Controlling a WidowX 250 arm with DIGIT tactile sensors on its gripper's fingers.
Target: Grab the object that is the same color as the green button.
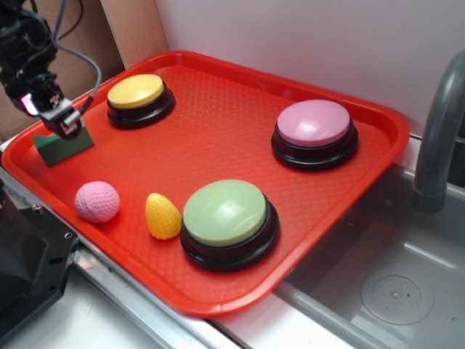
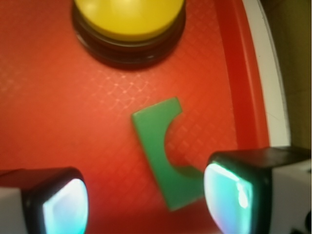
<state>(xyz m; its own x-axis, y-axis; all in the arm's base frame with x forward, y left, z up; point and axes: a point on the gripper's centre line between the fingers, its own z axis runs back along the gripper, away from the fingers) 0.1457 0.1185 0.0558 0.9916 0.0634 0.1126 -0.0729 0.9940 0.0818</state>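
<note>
Red tray (image 1: 240,131) fills my view; my end effector (image 2: 146,195) hangs with its fingers spread, the green block (image 2: 163,151) between them, nearer one finger, ready for closing.

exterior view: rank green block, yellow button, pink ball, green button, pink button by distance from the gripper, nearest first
From the gripper:
1. green block, directly under it at the tray's left edge
2. yellow button, just to its right, at the back
3. pink ball, below it, near the front
4. green button, front centre
5. pink button, far right
</note>
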